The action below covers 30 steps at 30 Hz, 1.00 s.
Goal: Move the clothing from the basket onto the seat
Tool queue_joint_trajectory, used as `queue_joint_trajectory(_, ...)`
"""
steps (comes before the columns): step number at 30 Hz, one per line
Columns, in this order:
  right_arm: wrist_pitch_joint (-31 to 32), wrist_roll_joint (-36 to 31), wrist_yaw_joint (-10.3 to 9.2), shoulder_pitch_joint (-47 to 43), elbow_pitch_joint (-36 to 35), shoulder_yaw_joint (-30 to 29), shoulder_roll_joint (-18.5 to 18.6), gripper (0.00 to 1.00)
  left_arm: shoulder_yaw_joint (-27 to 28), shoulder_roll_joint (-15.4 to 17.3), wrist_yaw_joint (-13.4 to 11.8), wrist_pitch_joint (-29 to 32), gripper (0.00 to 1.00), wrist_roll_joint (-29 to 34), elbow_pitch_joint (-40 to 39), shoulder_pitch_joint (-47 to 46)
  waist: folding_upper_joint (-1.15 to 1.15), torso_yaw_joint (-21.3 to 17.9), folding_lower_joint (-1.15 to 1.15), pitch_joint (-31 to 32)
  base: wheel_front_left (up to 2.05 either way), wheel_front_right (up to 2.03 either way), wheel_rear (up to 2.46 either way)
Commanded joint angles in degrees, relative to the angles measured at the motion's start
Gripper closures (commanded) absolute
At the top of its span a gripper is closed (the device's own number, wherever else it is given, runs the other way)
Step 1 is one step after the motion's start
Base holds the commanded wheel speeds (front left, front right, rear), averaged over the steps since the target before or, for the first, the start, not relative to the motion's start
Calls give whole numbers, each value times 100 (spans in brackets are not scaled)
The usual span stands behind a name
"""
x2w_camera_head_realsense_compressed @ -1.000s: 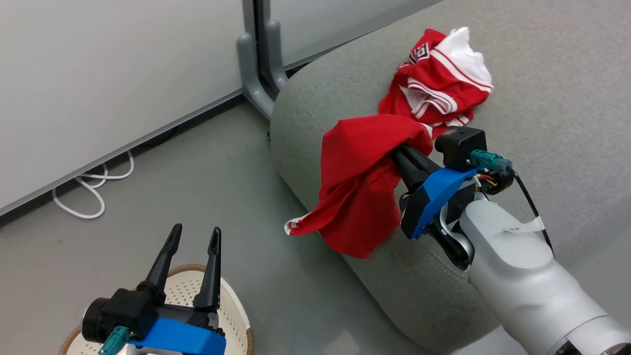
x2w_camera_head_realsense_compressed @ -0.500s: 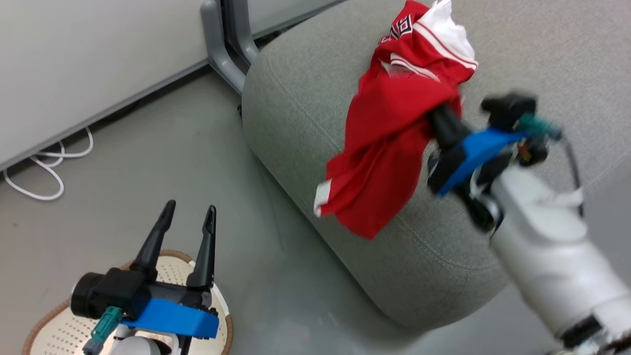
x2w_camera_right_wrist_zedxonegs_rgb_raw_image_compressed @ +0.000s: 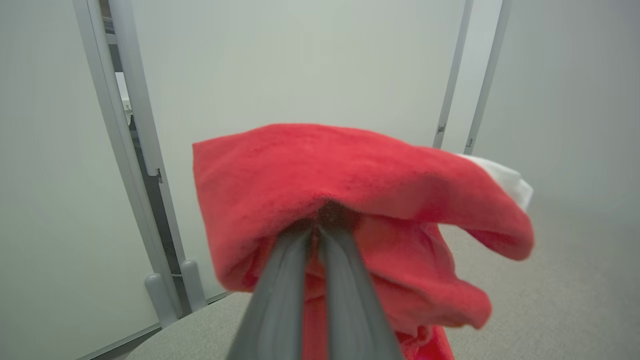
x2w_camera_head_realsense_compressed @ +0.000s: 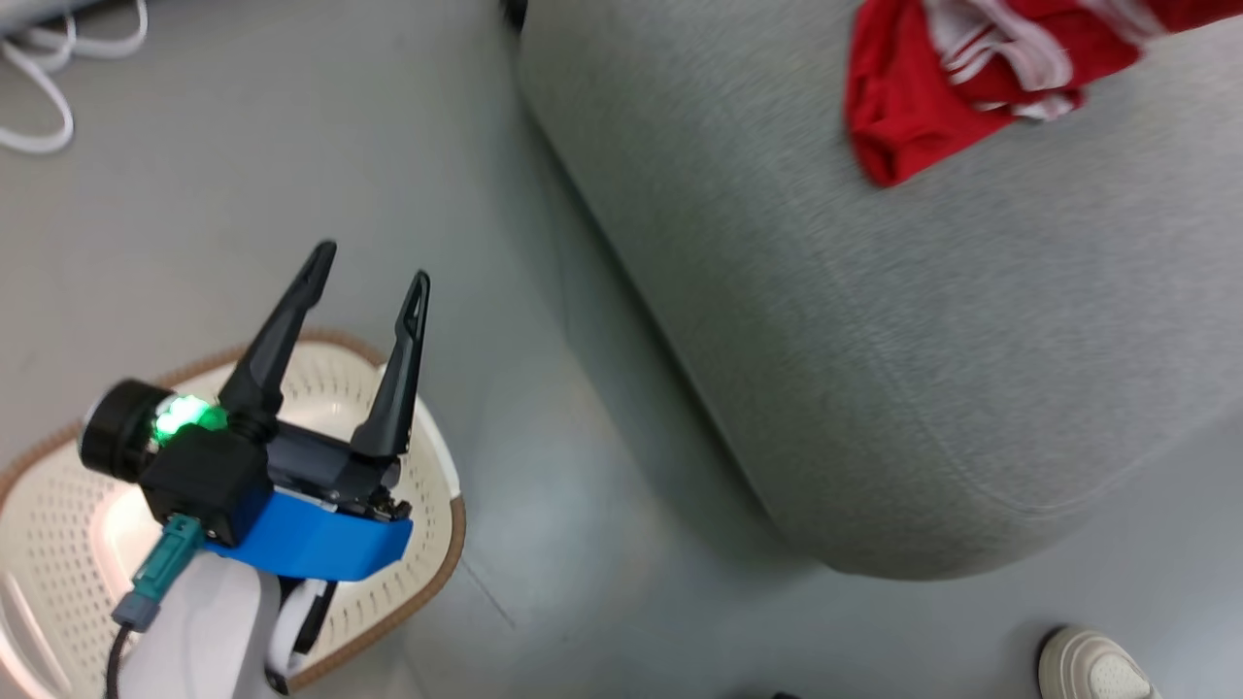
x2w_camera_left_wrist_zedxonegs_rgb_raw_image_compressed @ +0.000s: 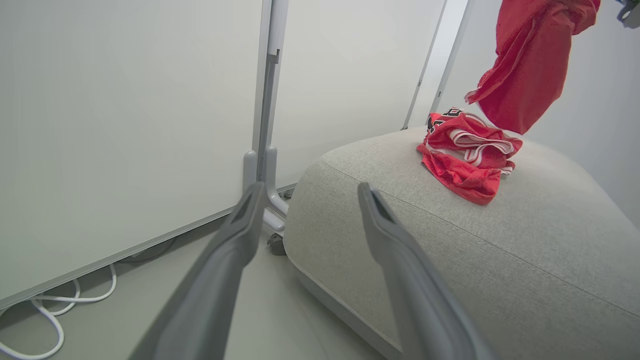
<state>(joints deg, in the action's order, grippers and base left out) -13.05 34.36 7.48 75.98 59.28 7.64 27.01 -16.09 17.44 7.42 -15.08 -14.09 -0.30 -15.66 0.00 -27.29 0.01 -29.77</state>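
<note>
My left gripper point(x2w_camera_head_realsense_compressed: 370, 270) stands open above the cream-white basket point(x2w_camera_head_realsense_compressed: 442, 544) with its brown rim, at the lower left of the head view. The large grey seat point(x2w_camera_head_realsense_compressed: 874, 369) spreads to the right. On it lies the red jersey with white stripes point(x2w_camera_head_realsense_compressed: 971, 68), crumpled. In the left wrist view, beyond and to the right of my open left gripper point(x2w_camera_left_wrist_zedxonegs_rgb_raw_image_compressed: 310, 190), the jersey point(x2w_camera_left_wrist_zedxonegs_rgb_raw_image_compressed: 467, 160) rests on the seat point(x2w_camera_left_wrist_zedxonegs_rgb_raw_image_compressed: 500, 260), and the plain red garment point(x2w_camera_left_wrist_zedxonegs_rgb_raw_image_compressed: 530, 65) hangs in the air above it. My right gripper point(x2w_camera_right_wrist_zedxonegs_rgb_raw_image_compressed: 317, 227) is shut on that red garment point(x2w_camera_right_wrist_zedxonegs_rgb_raw_image_compressed: 350, 170), which drapes over its fingertips.
A white cable point(x2w_camera_head_realsense_compressed: 39, 87) lies on the grey floor at the upper left. A person's pale shoe point(x2w_camera_head_realsense_compressed: 1092, 665) stands on the floor at the lower right, beside the seat's corner. A partition wall on a grey foot point(x2w_camera_left_wrist_zedxonegs_rgb_raw_image_compressed: 260, 170) rises behind the seat.
The head camera has swung down and left, so the right arm has left its picture. The right gripper stays shut on the plain red garment. The left gripper stays open.
</note>
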Motion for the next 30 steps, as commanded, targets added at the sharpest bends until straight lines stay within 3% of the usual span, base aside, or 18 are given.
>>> queue_joint_trajectory(1, -31, -17, 3, 53, 63, -60, 18, 100, -34, 59, 3, -14, 0, 9, -75, -179, 0, 433, -1, -753, 0, 0, 0)
queue_joint_trajectory(8, -189, -43, 2, -227, 474, -665, -25, 100, -52, 287, 3, -14, 0, 21, -418, -563, 0, 781, -1, -1595, 0, 0, 0)
queue_joint_trajectory(14, -219, -184, 2, -540, 501, -969, -226, 100, -111, 281, 3, -14, 0, -2, -429, -669, 0, 904, -1, -1688, 0, 0, 0)
queue_joint_trajectory(19, -218, -486, 2, -904, 273, -1112, -218, 60, -148, 134, 3, -14, 0, -92, -317, -702, 0, 1007, -1, -1404, 0, 0, 0)
queue_joint_trajectory(20, -217, -553, 2, -970, 225, -1112, -237, 42, -150, 95, 3, -14, 0, -107, -264, -685, 0, 1026, -1, -1295, 0, 0, 0)
queue_joint_trajectory(21, -219, -622, 2, -1032, 177, -1095, -237, 7, -152, 62, 4, -14, 0, -136, -227, -664, 0, 1044, -1, -1202, 0, 0, 0)
queue_joint_trajectory(22, -218, -675, 2, -1131, 144, -1063, -276, 0, -152, 9, 3, -14, 0, -167, -177, -636, 0, 1065, -1, -1063, 0, 0, 0)
queue_joint_trajectory(30, -217, -1185, 2, -2122, -130, -463, -408, 0, -93, -539, 3, -13, 0, -412, 381, -69, 0, 1326, -1, 501, 0, 0, 0)
